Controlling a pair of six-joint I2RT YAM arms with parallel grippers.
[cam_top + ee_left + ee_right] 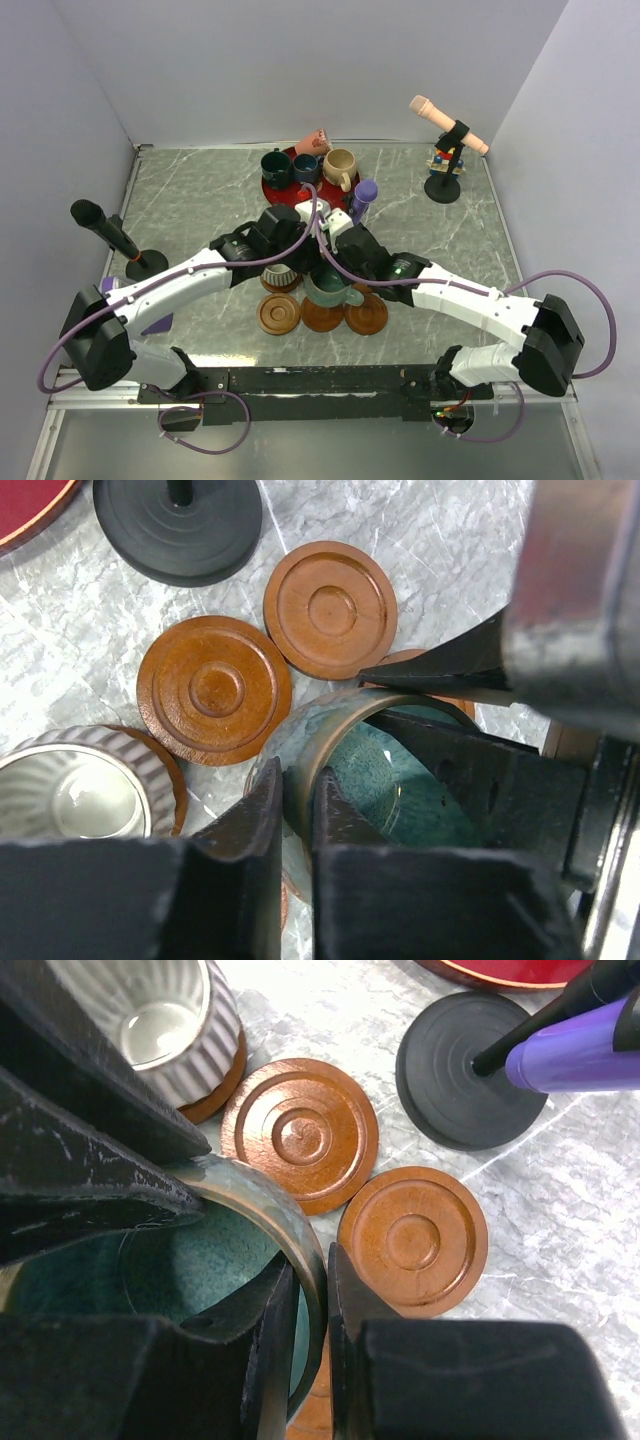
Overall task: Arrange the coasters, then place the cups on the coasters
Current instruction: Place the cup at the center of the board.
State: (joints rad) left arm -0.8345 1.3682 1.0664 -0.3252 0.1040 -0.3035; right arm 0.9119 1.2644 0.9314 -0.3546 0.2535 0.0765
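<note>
left gripper (297, 785) clamped, right gripper (310, 1272) clamped

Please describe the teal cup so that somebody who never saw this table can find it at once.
On the grey marble table, look at the middle, where the two white arms meet. There, just behind a row of brown coasters, is the teal cup, beside a grey ribbed cup. It alone has both tools pinching its rim, the left tool and the right tool.
</note>
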